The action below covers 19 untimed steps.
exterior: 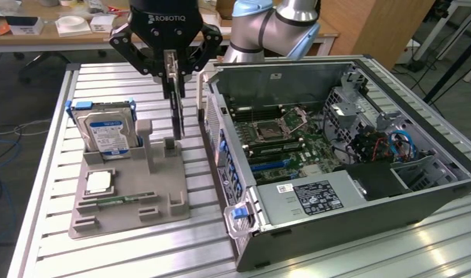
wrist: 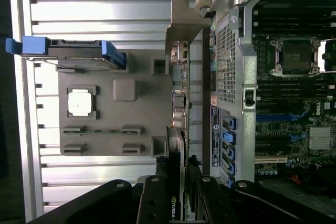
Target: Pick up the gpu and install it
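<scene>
Hand (exterior: 172, 72) clamped on the top edge of the gpu (exterior: 176, 104). The card hangs upright and edge-on over the grey parts fixture (exterior: 127, 191), between the hard drive (exterior: 103, 130) and the open computer case (exterior: 336, 174). Cannot tell whether its lower edge is clear of the fixture's slot post (exterior: 170, 146).

Risks, as judged:
- Narrow pinch on one edge, so the card may pivot or slip.
- Metal bracket (wrist: 186, 19) sits close to the case wall and could snag there.
- A tilted card would miss the motherboard (exterior: 281, 139) slot.
</scene>
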Tool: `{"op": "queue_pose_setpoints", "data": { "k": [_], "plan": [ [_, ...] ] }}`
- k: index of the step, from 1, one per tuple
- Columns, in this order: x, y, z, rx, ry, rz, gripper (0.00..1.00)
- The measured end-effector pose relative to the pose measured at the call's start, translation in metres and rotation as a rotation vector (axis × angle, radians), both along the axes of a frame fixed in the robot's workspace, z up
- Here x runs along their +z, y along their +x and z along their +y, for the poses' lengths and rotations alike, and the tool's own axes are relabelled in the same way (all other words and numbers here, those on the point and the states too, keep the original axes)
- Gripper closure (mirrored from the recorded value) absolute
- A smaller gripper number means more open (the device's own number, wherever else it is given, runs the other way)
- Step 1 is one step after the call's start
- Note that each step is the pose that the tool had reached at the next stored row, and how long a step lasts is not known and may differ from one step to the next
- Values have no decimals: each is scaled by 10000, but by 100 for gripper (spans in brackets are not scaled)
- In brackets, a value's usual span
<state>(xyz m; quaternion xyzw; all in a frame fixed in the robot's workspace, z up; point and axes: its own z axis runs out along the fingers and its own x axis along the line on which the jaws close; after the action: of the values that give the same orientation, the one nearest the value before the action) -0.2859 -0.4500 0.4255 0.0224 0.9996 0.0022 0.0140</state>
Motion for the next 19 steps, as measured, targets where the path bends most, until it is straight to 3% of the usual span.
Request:
{"op": "queue_pose_setpoints", "data": {
  "k": [19],
  "plan": [
    [0,100,4,0,0,0,74]
  ]
}}
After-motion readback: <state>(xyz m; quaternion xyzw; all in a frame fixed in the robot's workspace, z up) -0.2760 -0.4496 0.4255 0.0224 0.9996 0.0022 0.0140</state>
